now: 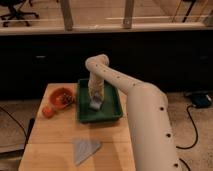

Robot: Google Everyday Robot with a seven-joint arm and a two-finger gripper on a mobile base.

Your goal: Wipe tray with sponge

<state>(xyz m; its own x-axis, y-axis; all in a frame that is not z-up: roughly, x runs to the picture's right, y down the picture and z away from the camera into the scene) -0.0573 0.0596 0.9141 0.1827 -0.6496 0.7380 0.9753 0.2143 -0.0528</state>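
Note:
The dark green tray (111, 111) sits on the wooden table, right of centre. My white arm reaches over it from the right, and my gripper (95, 101) points straight down into the tray's middle. The small light blue-grey sponge (95, 104) is at the gripper's tip, against the tray floor.
A round orange bowl (61, 96) stands left of the tray, with a small orange fruit (48, 111) in front of it. A flat grey triangular cloth (84, 148) lies near the table's front edge. A dark cabinet and glass railing run behind the table. Cables lie on the floor at right.

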